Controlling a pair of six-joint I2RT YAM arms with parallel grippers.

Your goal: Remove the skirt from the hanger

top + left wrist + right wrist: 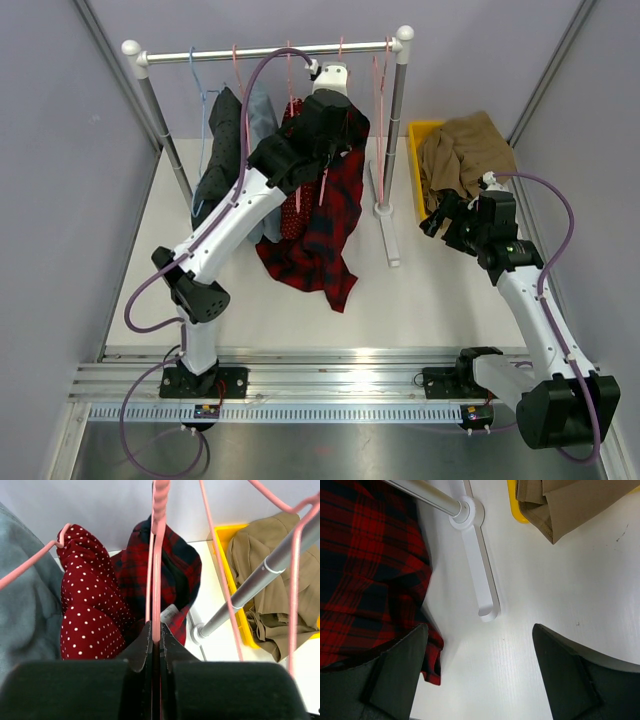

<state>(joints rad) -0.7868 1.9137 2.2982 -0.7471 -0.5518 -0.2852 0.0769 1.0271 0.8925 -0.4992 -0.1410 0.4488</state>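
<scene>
A red and black plaid skirt point(325, 225) hangs from a pink hanger point(157, 575) on the white rail point(270, 52); its lower end trails onto the table. It also shows in the left wrist view point(177, 565) and the right wrist view point(365, 570). My left gripper point(328, 112) is up at the rail, shut on the hanger's pink wire, which runs between the fingertips point(155, 630). My right gripper point(435, 222) is open and empty above the table, right of the skirt's hem and near the rack's foot point(477, 630).
A red polka-dot garment point(85, 610), a grey one and a dark dotted one point(222, 140) hang left of the skirt. Empty pink hangers point(220, 570) hang to the right. A yellow bin point(420, 135) holds tan cloth point(465, 150). The rack's white foot point(480, 575) lies on the table.
</scene>
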